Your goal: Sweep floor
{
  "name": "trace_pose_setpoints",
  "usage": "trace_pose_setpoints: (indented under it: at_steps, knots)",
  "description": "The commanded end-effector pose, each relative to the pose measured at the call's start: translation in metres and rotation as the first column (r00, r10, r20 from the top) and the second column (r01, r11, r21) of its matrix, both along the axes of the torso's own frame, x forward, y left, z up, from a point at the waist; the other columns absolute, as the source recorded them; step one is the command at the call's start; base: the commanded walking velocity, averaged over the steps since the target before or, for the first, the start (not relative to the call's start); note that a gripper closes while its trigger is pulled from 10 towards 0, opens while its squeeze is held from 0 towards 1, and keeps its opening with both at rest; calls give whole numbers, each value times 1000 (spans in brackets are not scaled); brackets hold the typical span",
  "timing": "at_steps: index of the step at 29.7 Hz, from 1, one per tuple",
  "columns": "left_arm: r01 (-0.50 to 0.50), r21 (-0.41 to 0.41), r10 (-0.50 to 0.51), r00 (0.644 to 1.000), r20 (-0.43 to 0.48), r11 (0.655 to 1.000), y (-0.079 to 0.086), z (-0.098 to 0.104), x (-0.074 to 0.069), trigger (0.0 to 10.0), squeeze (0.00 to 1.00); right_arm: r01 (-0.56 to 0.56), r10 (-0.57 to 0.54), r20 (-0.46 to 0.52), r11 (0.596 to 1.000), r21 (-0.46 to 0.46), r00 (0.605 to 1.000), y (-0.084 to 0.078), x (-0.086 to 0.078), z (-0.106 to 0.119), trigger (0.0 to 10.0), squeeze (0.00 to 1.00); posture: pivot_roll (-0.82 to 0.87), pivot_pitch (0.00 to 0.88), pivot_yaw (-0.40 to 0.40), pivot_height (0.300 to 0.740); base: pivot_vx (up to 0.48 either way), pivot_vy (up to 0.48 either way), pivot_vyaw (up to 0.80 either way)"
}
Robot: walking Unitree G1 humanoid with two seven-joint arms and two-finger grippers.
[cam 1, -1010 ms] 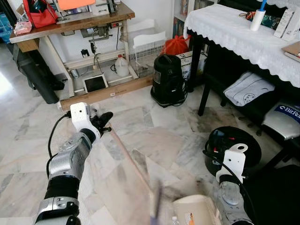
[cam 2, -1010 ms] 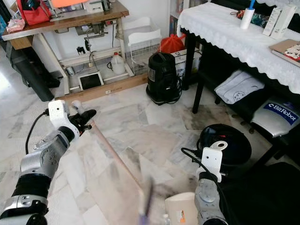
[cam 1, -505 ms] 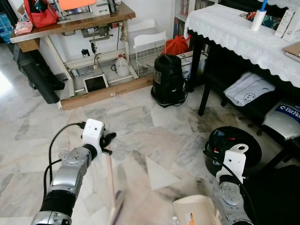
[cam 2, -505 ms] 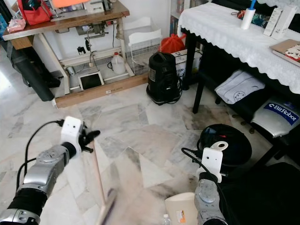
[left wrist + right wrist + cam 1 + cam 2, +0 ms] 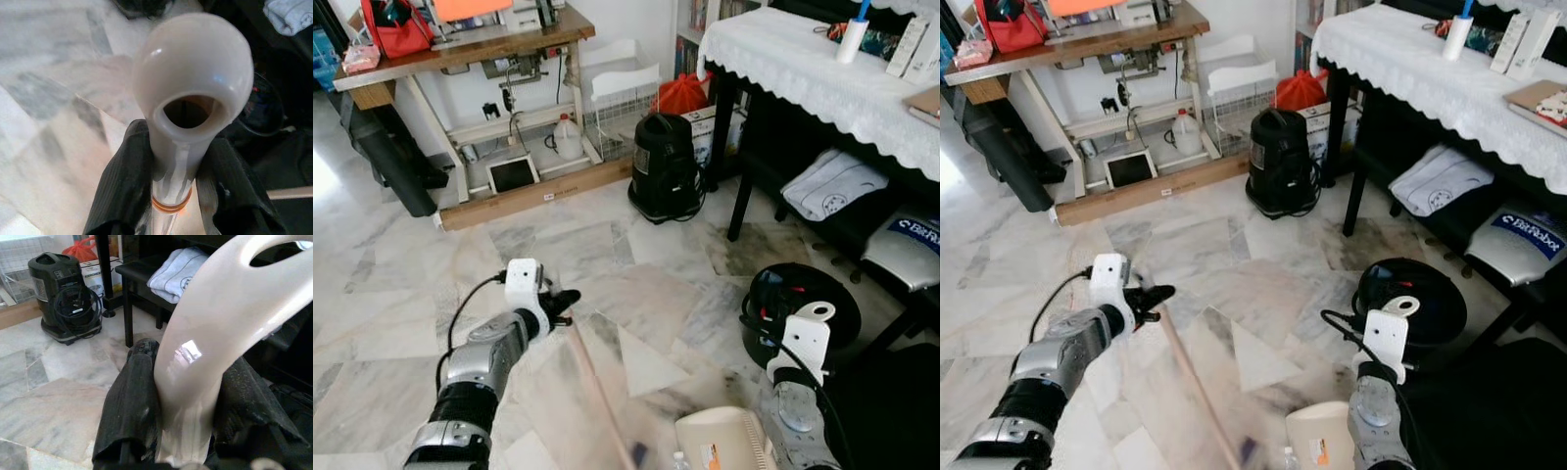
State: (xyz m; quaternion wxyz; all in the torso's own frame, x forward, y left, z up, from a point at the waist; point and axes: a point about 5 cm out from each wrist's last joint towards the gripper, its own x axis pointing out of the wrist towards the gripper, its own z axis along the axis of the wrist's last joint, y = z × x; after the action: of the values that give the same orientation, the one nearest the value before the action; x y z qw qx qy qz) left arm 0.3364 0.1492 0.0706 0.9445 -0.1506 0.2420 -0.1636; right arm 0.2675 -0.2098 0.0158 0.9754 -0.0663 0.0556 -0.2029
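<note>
Since half a second ago the left tool [image 5: 560, 302] has swung rightward and the broom handle [image 5: 592, 382], then near upright, now slants toward the robot's right across the marble floor [image 5: 636, 264]. Its two black fingers [image 5: 122, 191] are pressed around the pale handle just under the rounded, holed end. The blurred broom head sits low, beside the cream dustpan [image 5: 720, 443]. The right tool [image 5: 186, 431] pinches the dustpan's handle. A black vacuum cleaner [image 5: 664, 166] stands beyond, near a wooden surface [image 5: 460, 49].

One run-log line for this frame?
left gripper: shut on broom handle | right gripper: shut on dustpan handle | marble floor
</note>
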Motion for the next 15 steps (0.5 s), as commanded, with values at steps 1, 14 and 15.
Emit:
trace_pose_setpoints:
  at_steps: [1,14,15]
  knots:
    - [-9,-50,7,999,-51,999,-2,-4,0,10000,0,47,-44,-60,997,64,997,4,-11,-14,10000,0,-80,76,97,740,0,0,0]
    - [-152,-391,103,984,-143,908,-15,12,19,10000,0,72,-69,-48,996,60,996,-4,-12,-11,10000,0,-106,76,94,740,0,0,0]
    - [-156,-399,112,985,-133,903,-13,15,20,10000,0,72,-69,-47,996,59,997,-4,-11,-11,10000,0,-104,72,93,740,0,0,0]
